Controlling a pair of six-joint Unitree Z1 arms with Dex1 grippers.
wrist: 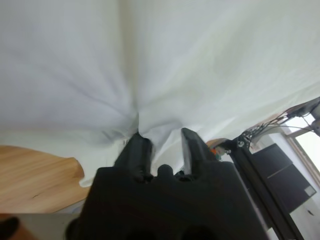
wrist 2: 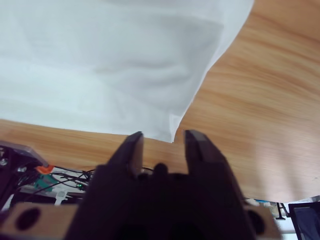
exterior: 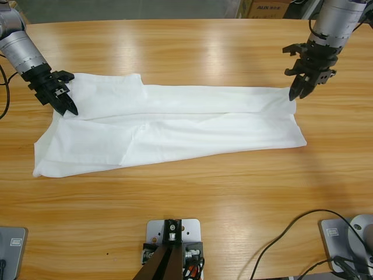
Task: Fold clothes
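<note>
Jaws pinched on a bunched fold of white cloth, the left gripper (exterior: 65, 104) holds the upper left part of the T-shirt (exterior: 175, 125), which lies folded into a long band across the wooden table (exterior: 192, 204). Farther right, at the shirt's upper right corner, the right gripper (exterior: 298, 93) has its jaws slightly parted, the corner's tip just before them, apparently ungripped.
</note>
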